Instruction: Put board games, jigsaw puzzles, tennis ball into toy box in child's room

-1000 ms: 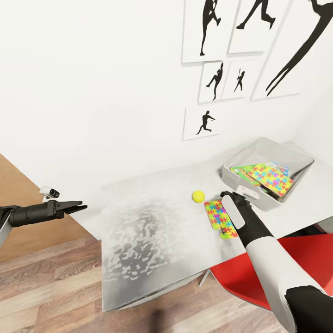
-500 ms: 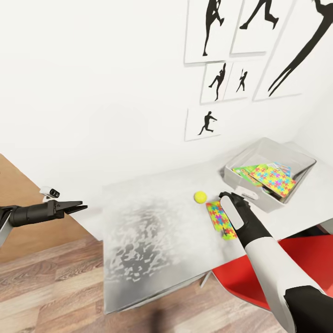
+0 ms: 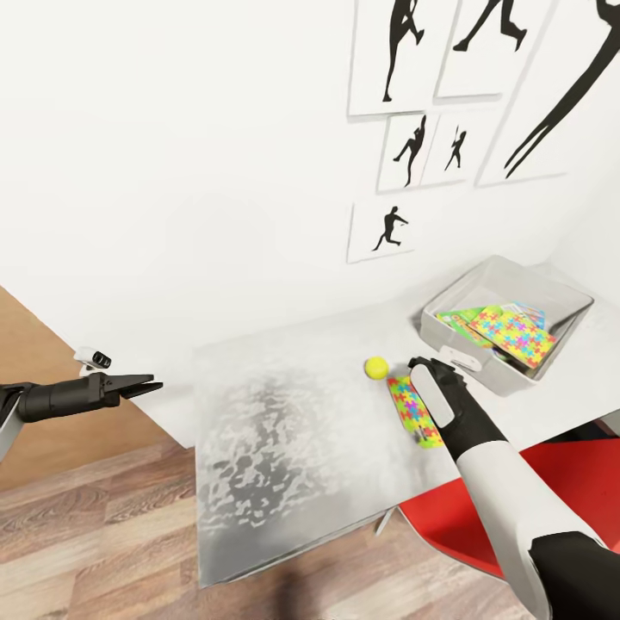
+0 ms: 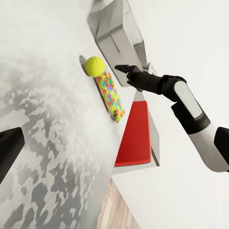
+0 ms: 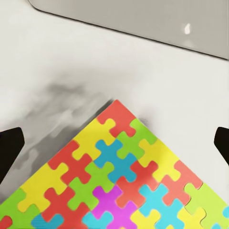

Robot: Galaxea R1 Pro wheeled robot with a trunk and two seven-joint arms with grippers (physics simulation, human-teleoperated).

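the light grey toy box (image 3: 560, 297) sits at the far right end of the white table (image 3: 284, 413), against the wall. inside it lie 1 jigsaw puzzle (image 3: 513, 331) on top and at least 1 flat printed board game (image 3: 459, 317) under it, with a blue corner of another box showing at the far side. a 2nd jigsaw puzzle (image 3: 412, 412) lies on the table top just in front of the toy box, outside it, and the tennis ball (image 3: 375, 368) rests on the table right beside that puzzle's far corner.

the right gripper (image 3: 428, 372) hangs over the loose puzzle, between it and the toy box wall; in the right wrist view its 2 dark fingertips (image 5: 10, 143) stand wide apart at either edge of the picture, with the puzzle's corner between and below them, nothing held.

the left gripper (image 3: 145, 383) is off the table's left end, over the wood floor (image 3: 95, 534), its thin fingers wide apart and holding nothing. a red chair seat (image 3: 482, 508) shows under the table's near right edge.
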